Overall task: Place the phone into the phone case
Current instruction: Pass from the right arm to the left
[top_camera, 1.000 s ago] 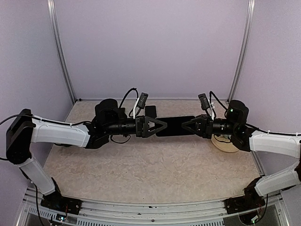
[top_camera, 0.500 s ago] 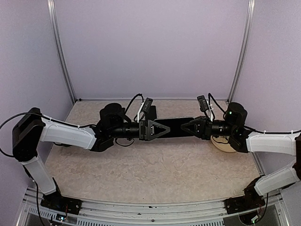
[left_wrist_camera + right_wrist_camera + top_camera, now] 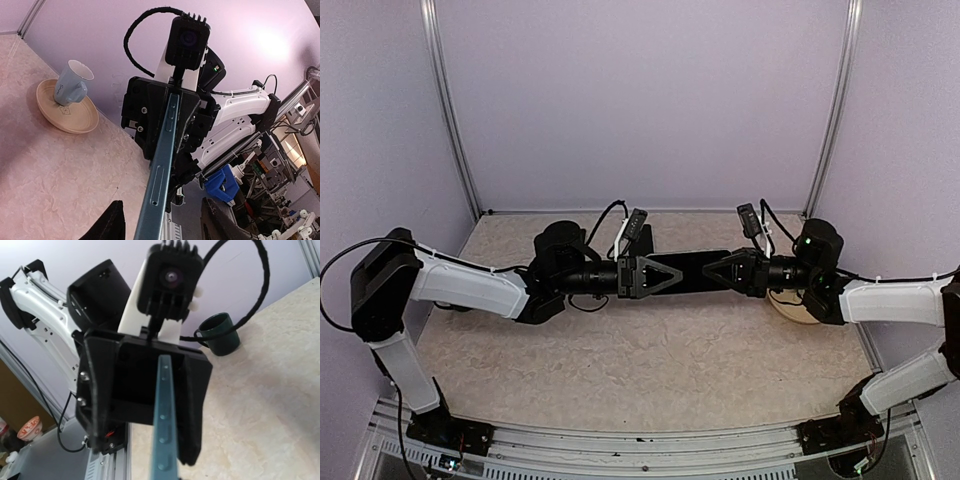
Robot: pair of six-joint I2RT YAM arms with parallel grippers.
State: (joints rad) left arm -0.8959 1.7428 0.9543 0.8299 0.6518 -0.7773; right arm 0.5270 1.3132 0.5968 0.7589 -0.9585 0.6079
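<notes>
- We see the phone (image 3: 692,270) held up in the air over the back half of the table (image 3: 640,350). It lies level and runs left to right between the two arms.
- In both wrist views we catch it edge-on, as a thin blue-green strip with narrow slots along its side.
- The right fingers (image 3: 722,269) are clamped tight on the phone's right end. In the left wrist view the strip runs straight into their black block, with a plate pressed to each face.
- The left fingers (image 3: 113,224) stand about half apart, one on each side of the phone's left end. In the left wrist view we see a gap between each finger and the strip, so they bracket the phone without gripping it.
- From above, the two sets of fingers point at each other, tips well apart, with the phone's dark face showing between them.
- The right arm (image 3: 895,300) and the left arm (image 3: 460,285) both reach inward from the table's sides, wrists turned so their cameras face each other.
- A pale blue cup (image 3: 71,82) sits on a tan plate (image 3: 75,119) on the table's right side, close under the right wrist.
- A dark green mug (image 3: 218,335) stands on the table behind the left wrist.
</notes>
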